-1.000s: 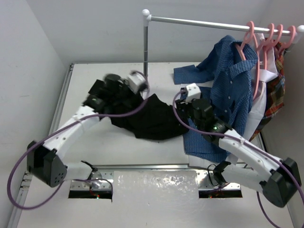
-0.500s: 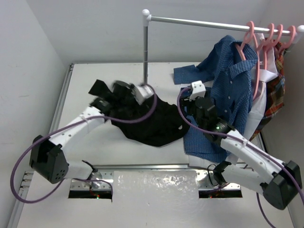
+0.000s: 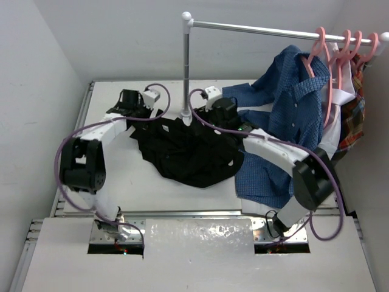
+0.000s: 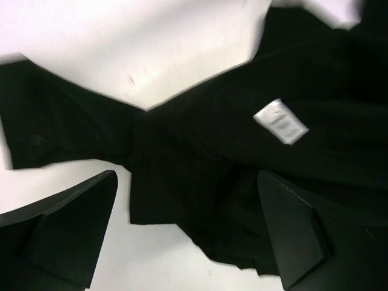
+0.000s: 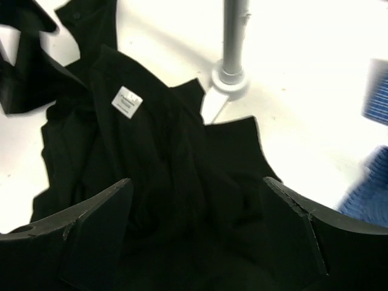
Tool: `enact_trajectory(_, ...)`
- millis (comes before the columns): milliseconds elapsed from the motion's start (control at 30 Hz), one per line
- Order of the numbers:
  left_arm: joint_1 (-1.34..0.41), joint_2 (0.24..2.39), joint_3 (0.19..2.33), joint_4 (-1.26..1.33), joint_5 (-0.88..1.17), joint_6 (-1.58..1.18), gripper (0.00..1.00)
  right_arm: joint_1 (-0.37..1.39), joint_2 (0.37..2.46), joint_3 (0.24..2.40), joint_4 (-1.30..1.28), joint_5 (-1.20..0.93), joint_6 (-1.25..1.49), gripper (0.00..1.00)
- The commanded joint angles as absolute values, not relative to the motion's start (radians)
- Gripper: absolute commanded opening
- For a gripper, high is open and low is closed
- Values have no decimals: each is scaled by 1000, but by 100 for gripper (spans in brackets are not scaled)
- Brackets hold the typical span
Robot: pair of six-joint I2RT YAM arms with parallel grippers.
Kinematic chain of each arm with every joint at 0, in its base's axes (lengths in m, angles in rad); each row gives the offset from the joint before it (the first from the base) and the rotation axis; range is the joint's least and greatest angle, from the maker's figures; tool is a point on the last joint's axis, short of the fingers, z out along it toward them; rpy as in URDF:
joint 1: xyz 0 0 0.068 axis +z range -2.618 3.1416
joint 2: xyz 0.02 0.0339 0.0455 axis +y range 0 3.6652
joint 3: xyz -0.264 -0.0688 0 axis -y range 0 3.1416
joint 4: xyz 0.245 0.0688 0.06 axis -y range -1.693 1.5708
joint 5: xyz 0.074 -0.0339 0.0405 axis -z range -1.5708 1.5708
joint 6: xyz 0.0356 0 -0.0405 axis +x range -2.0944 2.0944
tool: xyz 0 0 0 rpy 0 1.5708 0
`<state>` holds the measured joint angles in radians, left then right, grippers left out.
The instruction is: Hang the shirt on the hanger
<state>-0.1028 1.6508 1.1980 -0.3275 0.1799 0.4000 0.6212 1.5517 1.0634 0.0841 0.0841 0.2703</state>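
Note:
The black shirt (image 3: 191,155) lies crumpled in the middle of the table, its white neck label (image 4: 280,120) facing up. My left gripper (image 3: 129,104) hovers over the shirt's far-left corner. In the left wrist view it (image 4: 188,209) is open, with black cloth (image 4: 200,170) below and nothing between the fingers. My right gripper (image 3: 217,115) hangs over the shirt's far edge beside the rack pole. It (image 5: 197,209) is open above the folds (image 5: 170,176), and the label (image 5: 126,100) shows ahead on the left. Several pink hangers (image 3: 323,58) hang at the rail's right end.
The rack pole (image 3: 186,67) stands at the table's back with its round foot (image 5: 230,76) just beyond the shirt. A blue button-up shirt (image 3: 285,115) drapes from the rail (image 3: 255,25) onto the table's right side. A plaid garment (image 3: 355,121) hangs at the far right.
My left gripper opened, let go of the black shirt and moved back to the far left. The right arm swung from the shirt's right side to its far edge by the pole, opening wider.

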Motion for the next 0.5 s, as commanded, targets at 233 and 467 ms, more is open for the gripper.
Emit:
enact_trajectory(233,-80,1873,1273,-206,103,385,99,624,1862,1265,45,-135,288,86)
enact_trajectory(467,-80,1896,1238,-150,155,365,51,623,1965,1315,3,-132,273,44)
